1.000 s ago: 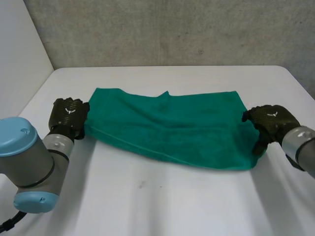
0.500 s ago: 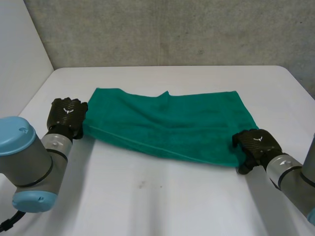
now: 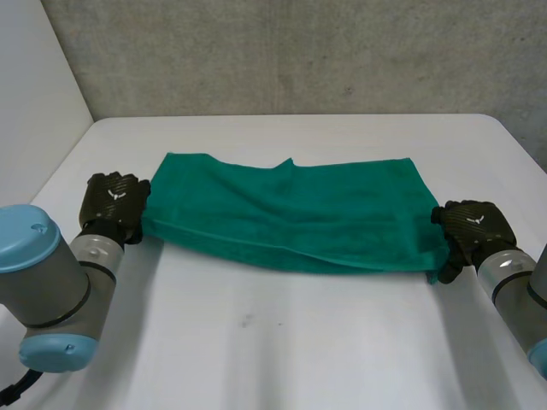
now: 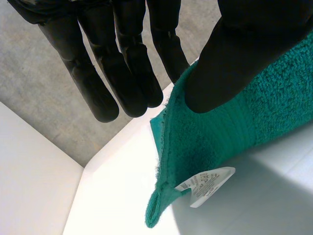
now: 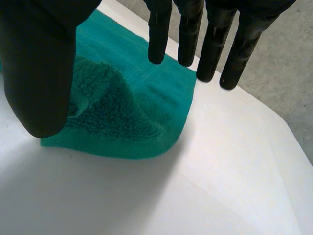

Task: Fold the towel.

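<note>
A green towel (image 3: 291, 213) lies spread sideways across the white table (image 3: 256, 342), with a rumple along its far edge. My left hand (image 3: 114, 201) is at the towel's left end. In the left wrist view its thumb (image 4: 234, 58) presses the towel's edge (image 4: 220, 142) against the straight fingers (image 4: 132, 83), and a white label (image 4: 208, 183) hangs from the corner below. My right hand (image 3: 474, 224) is at the right end by the near corner. There its fingers (image 5: 210, 44) are straight and spread above the towel (image 5: 137, 98), which bulges up beneath the thumb (image 5: 39, 73).
A grey wall stands behind the table's far edge (image 3: 291, 115). A white panel (image 3: 34, 85) rises at the left. Bare tabletop lies in front of the towel and beyond its right end (image 5: 234, 161).
My right hand swung in toward the front and then back out to the towel's right end. The towel's near right edge now lies further back. The left hand barely shifted.
</note>
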Robot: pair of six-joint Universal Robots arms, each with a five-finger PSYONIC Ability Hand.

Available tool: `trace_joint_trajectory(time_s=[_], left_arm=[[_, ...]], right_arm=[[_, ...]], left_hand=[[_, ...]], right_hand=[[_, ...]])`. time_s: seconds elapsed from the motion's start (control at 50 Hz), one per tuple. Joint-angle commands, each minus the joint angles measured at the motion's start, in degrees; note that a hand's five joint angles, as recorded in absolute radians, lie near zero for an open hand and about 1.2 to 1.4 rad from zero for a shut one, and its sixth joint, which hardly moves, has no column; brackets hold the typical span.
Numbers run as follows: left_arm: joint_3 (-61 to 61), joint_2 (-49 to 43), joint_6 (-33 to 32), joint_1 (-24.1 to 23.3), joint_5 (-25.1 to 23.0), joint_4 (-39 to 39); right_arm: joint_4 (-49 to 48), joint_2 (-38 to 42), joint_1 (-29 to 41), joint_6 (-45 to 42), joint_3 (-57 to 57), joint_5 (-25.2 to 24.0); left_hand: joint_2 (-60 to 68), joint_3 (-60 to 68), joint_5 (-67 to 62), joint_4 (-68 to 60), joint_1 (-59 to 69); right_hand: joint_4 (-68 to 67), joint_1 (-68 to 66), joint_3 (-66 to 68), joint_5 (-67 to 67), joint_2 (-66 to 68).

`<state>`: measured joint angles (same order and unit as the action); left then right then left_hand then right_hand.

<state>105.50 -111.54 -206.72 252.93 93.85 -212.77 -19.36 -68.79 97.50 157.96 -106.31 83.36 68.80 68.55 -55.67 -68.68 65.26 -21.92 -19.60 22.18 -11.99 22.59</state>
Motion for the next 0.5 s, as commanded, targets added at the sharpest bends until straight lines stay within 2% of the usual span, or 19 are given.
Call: trace_joint_trajectory(time_s=[0.02,0.08,0.18,0.38,0.5], left_arm=[[0.1,0.1,0.0,0.2,0.0,0.0],[0.1,0.1,0.0,0.2,0.0,0.0],[0.1,0.1,0.0,0.2,0.0,0.0],[0.1,0.1,0.0,0.2,0.0,0.0],[0.1,0.1,0.0,0.2,0.1,0.0]], right_arm=[[-0.9,0.0,0.5,0.0,-0.4,-0.9],[-0.8,0.1,0.8,0.0,-0.8,-1.5],[0.0,0.0,0.8,0.9,-1.7,-3.5],[0.6,0.1,0.8,7.1,-1.7,-4.4],[0.2,0.4,0.7,8.0,-1.5,-4.9]], left_hand=[[11.2,11.4,-14.3,-11.3,14.7],[11.2,11.4,-14.3,-11.3,14.7],[11.2,11.4,-14.3,-11.3,14.7],[11.2,11.4,-14.3,-11.3,14.7],[11.2,11.4,-14.3,-11.3,14.7]], right_hand=[[-19.4,-21.8,19.2,-19.4,18.8],[-18.9,-21.3,18.7,-18.9,18.3],[-8.7,-11.0,8.4,-8.6,8.0],[-9.0,-11.3,8.8,-8.9,8.4],[-10.5,-12.9,10.3,-10.5,9.9]])
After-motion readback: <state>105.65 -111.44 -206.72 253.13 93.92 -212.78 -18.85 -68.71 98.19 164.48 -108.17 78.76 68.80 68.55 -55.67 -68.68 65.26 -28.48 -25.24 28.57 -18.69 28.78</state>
